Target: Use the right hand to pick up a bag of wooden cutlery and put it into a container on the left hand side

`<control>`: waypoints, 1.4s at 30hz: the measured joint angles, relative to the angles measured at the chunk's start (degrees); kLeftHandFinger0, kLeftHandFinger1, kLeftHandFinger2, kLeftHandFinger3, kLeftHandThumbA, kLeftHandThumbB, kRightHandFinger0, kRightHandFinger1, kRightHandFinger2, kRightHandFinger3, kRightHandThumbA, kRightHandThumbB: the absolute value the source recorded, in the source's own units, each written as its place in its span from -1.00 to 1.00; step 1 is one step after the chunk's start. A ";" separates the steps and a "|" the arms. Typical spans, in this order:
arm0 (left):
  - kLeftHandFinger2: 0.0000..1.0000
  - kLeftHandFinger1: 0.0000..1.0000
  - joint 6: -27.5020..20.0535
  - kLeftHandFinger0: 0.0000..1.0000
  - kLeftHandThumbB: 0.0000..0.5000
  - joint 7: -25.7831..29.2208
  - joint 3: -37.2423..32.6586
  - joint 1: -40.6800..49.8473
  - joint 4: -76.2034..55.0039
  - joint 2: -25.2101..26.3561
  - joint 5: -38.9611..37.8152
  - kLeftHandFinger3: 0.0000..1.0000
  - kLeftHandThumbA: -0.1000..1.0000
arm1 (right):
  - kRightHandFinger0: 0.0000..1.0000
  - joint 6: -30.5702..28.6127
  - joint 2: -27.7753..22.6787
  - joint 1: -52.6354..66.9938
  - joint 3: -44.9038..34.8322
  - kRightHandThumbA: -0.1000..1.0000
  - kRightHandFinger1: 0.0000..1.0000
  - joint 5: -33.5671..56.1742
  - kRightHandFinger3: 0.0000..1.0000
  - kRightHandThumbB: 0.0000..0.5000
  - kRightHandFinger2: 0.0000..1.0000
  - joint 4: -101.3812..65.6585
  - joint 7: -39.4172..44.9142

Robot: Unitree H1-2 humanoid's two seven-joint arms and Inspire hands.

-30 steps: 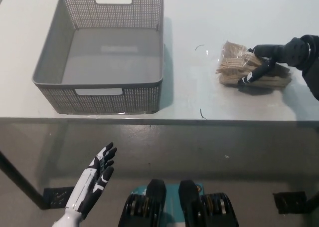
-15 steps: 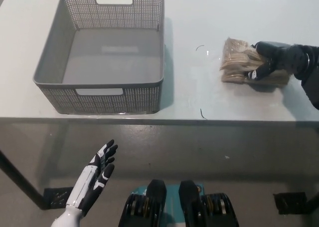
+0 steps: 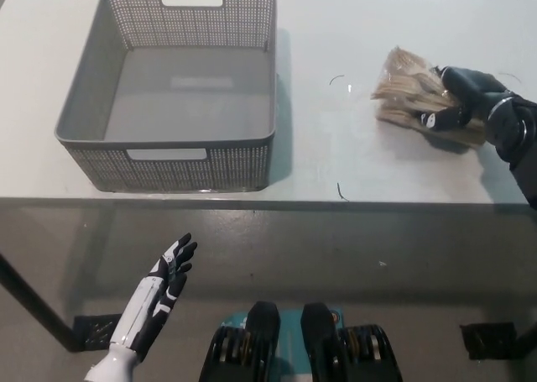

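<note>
The black right hand (image 3: 464,103) is reaching in from the right edge and closing its fingers (image 3: 436,120) around the bag of wooden cutlery (image 3: 406,89). The hand is gripping the bag at its right end, with the bag's pale, crinkled left end sticking out towards the middle of the surface (image 3: 336,29). The bag is lying at a slant over the right part of the surface, casting a dark shadow just beneath it; whether it is resting on the surface or already clear of it is hard to tell.

The grey basket (image 3: 82,96) is sitting on the left part of the surface, well apart from the bag, with nothing showing inside it. Two small dark marks (image 3: 336,79) are showing on the surface between basket and bag.

The white left hand (image 3: 159,291) is hanging low at the lower left, in front of the surface's near edge, open with its fingers spread and holding nothing.
</note>
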 measured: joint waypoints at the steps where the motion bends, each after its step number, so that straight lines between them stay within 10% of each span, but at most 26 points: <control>1: 1.00 1.00 0.00 1.00 -0.52 0.00 0.01 -0.10 0.00 0.01 0.00 1.00 0.93 | -1.00 -0.15 -0.04 -0.06 -0.54 -1.00 -0.05 0.22 0.81 -0.45 0.74 0.00 -0.46; 12: 1.00 1.00 0.01 1.00 -0.56 0.00 0.02 -0.39 -0.01 0.17 0.02 1.00 0.95 | -0.98 -2.74 -0.86 -4.68 -7.55 -1.00 0.04 2.75 1.00 -0.67 0.79 -2.43 -2.53; 17: 1.00 1.00 0.02 1.00 -0.54 0.00 0.01 -0.33 -0.02 0.21 0.09 1.00 0.93 | -0.99 -2.99 -0.70 -7.91 -9.27 -1.00 -0.05 3.83 0.85 -0.29 0.67 -5.49 -2.48; 22: 1.00 1.00 0.08 1.00 -0.60 -0.01 0.00 -0.33 -0.06 0.23 0.08 1.00 0.91 | -1.00 -2.97 0.53 -10.53 -9.85 -1.00 -0.15 4.53 0.85 -0.41 0.65 -8.32 -2.11; 33: 1.00 1.00 0.63 1.00 -0.63 -0.15 -0.24 -0.38 -0.12 0.42 0.06 1.00 0.82 | -1.00 -2.97 11.04 -14.87 -9.37 -1.00 -0.19 5.15 0.56 -0.08 0.59 -9.08 -1.51; 42: 1.00 1.00 0.91 1.00 -0.55 -0.81 -0.62 -0.34 -0.20 0.43 0.05 1.00 0.81 | -1.00 -2.94 19.65 -19.08 -7.91 -1.00 -0.26 4.71 0.56 -0.21 0.50 -6.86 -1.55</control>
